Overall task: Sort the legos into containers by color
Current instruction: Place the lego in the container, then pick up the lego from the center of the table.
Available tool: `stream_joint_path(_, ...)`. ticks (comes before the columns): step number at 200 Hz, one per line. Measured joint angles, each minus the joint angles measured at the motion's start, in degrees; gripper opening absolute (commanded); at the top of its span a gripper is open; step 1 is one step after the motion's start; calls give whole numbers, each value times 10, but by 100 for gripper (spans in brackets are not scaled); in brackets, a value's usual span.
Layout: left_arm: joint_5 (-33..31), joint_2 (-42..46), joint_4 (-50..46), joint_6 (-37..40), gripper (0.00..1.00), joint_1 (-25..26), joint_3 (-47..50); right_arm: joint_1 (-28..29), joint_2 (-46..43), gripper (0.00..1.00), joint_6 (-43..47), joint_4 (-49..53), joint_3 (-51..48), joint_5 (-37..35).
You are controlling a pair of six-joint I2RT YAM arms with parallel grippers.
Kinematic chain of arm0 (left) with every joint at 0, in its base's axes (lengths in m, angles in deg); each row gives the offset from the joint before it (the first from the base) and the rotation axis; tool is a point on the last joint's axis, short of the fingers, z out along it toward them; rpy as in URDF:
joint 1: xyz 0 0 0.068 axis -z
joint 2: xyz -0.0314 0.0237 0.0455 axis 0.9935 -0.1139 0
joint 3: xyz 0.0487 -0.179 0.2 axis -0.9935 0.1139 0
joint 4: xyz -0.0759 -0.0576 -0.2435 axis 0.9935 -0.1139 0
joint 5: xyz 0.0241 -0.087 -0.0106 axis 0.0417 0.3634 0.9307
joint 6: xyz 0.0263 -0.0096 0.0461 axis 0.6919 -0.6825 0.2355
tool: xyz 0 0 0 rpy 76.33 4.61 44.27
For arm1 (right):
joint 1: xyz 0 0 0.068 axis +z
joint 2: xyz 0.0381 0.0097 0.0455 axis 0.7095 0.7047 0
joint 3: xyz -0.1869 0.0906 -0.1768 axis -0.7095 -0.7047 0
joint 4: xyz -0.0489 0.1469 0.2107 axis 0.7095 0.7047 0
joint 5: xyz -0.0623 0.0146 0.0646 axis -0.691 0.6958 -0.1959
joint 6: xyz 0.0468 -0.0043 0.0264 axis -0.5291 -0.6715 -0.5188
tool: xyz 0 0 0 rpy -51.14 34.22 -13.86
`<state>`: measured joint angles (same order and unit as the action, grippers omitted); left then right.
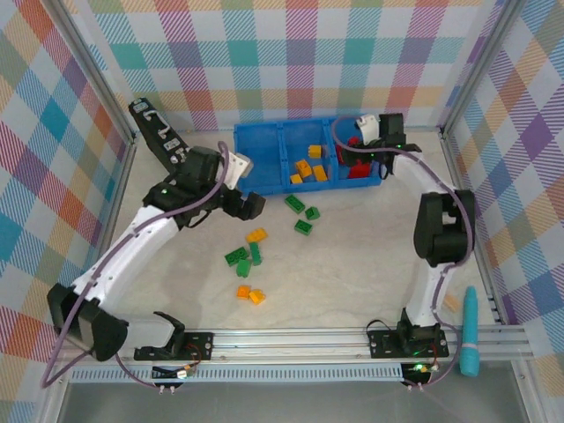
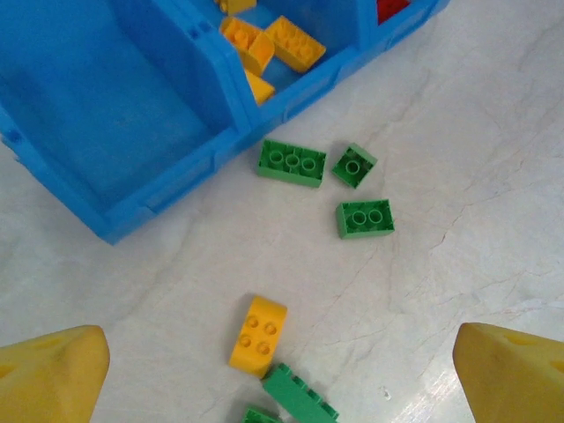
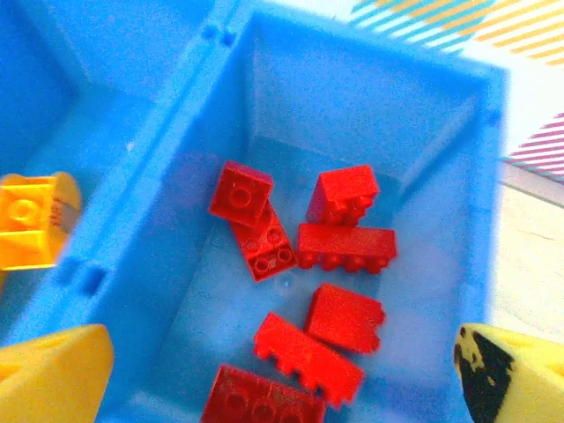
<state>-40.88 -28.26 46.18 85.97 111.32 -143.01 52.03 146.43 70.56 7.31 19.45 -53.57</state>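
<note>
Marbled tabletop (image 1: 352,273) carries studded legos (image 2: 292,163) (green, orange)

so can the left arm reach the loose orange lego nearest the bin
Probably yes: the left gripper hangs open above the orange lego with nothing over it, though a green lego crowds one end.

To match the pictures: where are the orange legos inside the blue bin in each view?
Top external: orange legos in the middle compartment, above centre.
Left wrist: orange legos at the top edge.
Right wrist: one orange lego at the left edge.
Shared landmark: dividers of the blue bin.
</note>
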Motion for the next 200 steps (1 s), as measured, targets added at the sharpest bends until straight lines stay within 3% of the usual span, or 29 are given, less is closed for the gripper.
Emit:
stream_joint_path(73,-54,-110,85,-83,100,85,45,22,-461,99,-147,169,-109,56)
stream_joint_path(126,-98,-193,113,-132,100,142,45,30,-587,99,-235,357,-61,70)
stream_joint_path(171,-109,-238,131,-138,100,160,25,30,-789,99,-219,355,-71,78)
stream_joint_path(200,-119,-257,137,-142,100,161,8,48,-766,99,-214,382,-18,94)
